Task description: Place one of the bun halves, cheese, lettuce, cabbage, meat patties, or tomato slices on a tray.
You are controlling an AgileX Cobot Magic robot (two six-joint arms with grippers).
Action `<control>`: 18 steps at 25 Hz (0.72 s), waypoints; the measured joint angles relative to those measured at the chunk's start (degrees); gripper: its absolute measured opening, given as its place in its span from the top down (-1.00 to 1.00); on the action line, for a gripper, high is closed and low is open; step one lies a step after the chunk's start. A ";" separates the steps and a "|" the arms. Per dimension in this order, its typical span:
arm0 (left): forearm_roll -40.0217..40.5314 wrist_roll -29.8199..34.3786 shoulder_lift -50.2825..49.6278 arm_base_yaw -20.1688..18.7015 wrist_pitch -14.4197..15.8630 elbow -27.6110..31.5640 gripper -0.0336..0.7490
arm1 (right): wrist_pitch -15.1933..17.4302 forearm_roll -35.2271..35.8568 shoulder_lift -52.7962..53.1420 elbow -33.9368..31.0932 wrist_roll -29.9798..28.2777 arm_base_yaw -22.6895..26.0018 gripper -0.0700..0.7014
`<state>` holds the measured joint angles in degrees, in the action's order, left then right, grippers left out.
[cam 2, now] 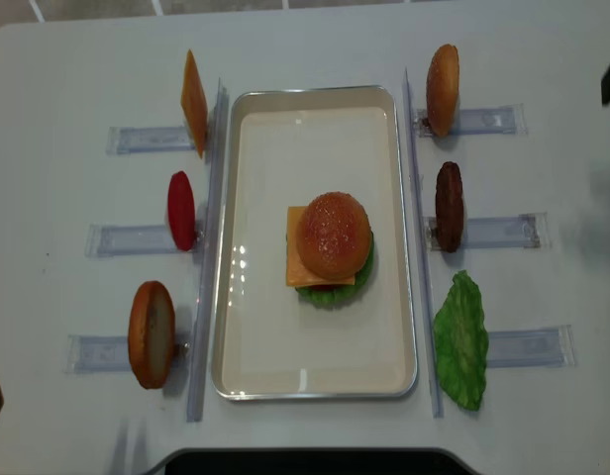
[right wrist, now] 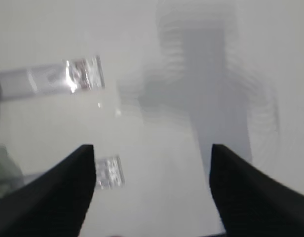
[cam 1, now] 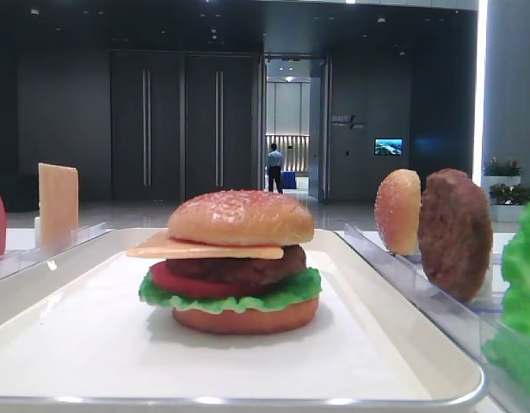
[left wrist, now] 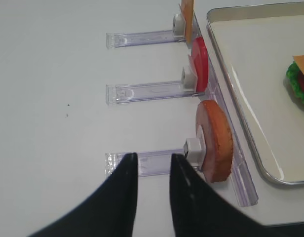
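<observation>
A stacked burger stands in the middle of the white tray (cam 2: 315, 92), topped by a domed bun half (cam 2: 332, 233). Under it show cheese (cam 1: 205, 249), a meat patty (cam 1: 239, 267), tomato, lettuce (cam 1: 231, 298) and a flat bottom bun. My left gripper (left wrist: 153, 157) hovers over the table left of the tray. Its jaws stand slightly apart with nothing between them, beside a racked bottom bun (left wrist: 218, 140). My right gripper (right wrist: 152, 150) stands open and empty over white table.
Clear racks flank the tray. The left ones hold a cheese slice (cam 2: 193, 102), a tomato slice (cam 2: 181, 210) and the bottom bun (cam 2: 152, 333). The right ones hold a second bun top (cam 2: 443, 89), a patty (cam 2: 449, 206) and a lettuce leaf (cam 2: 461, 339).
</observation>
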<state>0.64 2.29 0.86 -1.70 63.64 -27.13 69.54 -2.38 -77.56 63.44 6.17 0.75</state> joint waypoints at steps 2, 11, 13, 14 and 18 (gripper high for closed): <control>0.00 0.00 0.00 0.00 0.00 0.00 0.49 | 0.14 -0.34 7.92 -8.17 0.07 -0.06 -0.40; 0.00 0.00 0.00 0.00 0.00 0.00 0.50 | -0.77 -0.48 41.33 -31.36 0.46 -0.06 -0.40; 0.00 0.00 0.00 0.00 0.00 0.00 0.50 | -1.73 -0.24 46.74 -32.87 0.40 -0.06 -0.40; 0.00 0.00 0.00 0.00 0.00 0.00 0.50 | -2.58 -0.32 49.75 -33.21 0.33 -0.06 -0.39; 0.00 0.00 0.00 0.00 0.00 0.00 0.52 | -3.93 -0.60 58.64 -33.93 -1.59 -0.06 -0.39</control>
<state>0.64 2.29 0.86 -1.70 63.64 -27.13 65.60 -2.98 -18.92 29.52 4.58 0.69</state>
